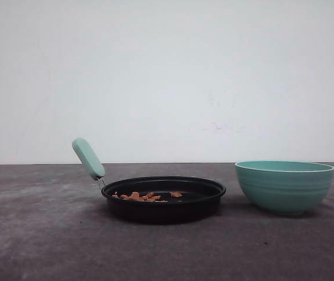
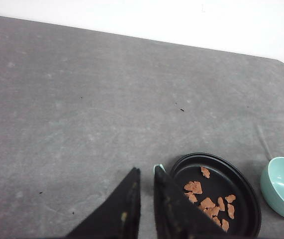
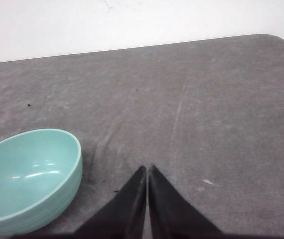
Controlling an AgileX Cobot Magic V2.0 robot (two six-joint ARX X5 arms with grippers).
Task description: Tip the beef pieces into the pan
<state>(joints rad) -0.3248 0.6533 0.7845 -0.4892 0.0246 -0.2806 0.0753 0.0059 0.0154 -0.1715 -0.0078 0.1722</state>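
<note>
The black pan (image 1: 164, 205) stands on the grey table, its mint-green handle (image 1: 88, 158) tilted up to the left. Several orange-brown beef pieces (image 1: 137, 196) lie inside it. From the left wrist view, the beef pieces (image 2: 209, 203) are scattered over the floor of the pan (image 2: 234, 177). My left gripper (image 2: 146, 172) hangs above the table just beside the handle tip (image 2: 158, 168), slightly open, with nothing between its fingers. My right gripper (image 3: 147, 168) is shut and empty, over bare table next to the teal bowl (image 3: 27, 174).
The teal smooth bowl (image 1: 285, 186) stands empty to the right of the pan, a short gap between them. A white wall rises behind the table's far edge. Bare grey tabletop (image 1: 38, 234) spreads to the left and front.
</note>
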